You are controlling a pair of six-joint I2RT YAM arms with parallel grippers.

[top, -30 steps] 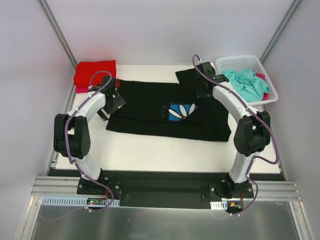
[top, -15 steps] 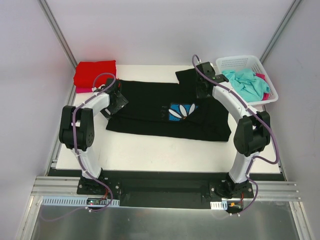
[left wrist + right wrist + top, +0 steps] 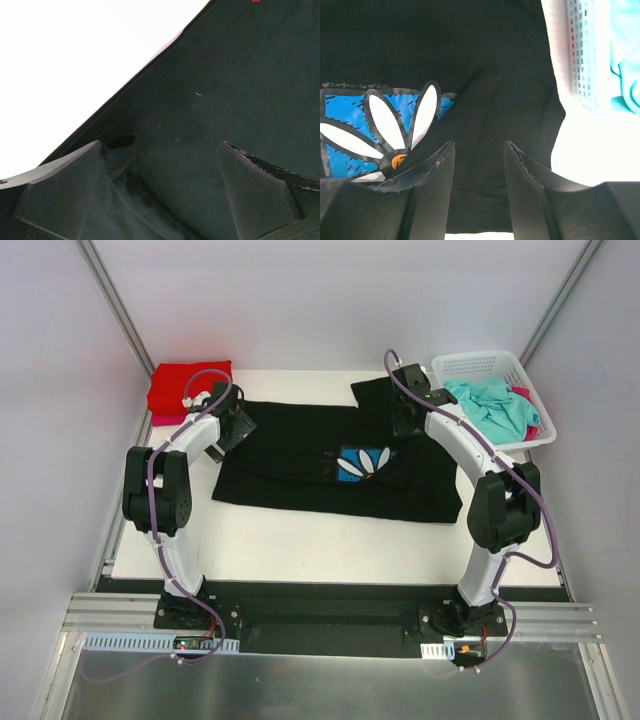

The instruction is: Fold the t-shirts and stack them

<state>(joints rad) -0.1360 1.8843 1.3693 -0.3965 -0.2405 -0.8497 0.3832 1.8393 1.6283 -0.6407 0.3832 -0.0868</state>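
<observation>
A black t-shirt [image 3: 300,455] lies spread on the white table, its white daisy on a blue square [image 3: 362,462] facing up. My left gripper [image 3: 236,424] is at the middle of the shirt's left edge. In the left wrist view it [image 3: 159,145] is wide open just above the black cloth [image 3: 225,85], with nothing between the fingers. My right gripper [image 3: 405,416] hangs over the shirt's far right part. Its jaws [image 3: 478,145] stand partly open over black cloth beside the daisy [image 3: 395,125], pinching nothing. A folded red t-shirt [image 3: 188,385] lies on a pink one [image 3: 160,420] at the far left.
A white mesh basket [image 3: 480,362] stands at the far right corner, holding a teal t-shirt [image 3: 495,405] and a pink one [image 3: 526,395]. In the right wrist view the basket [image 3: 580,50] is close to the right of the fingers. Grey walls enclose the table.
My left arm has reached farther out, carrying its open gripper along the black shirt's left edge. The right arm and the shirts have not moved.
</observation>
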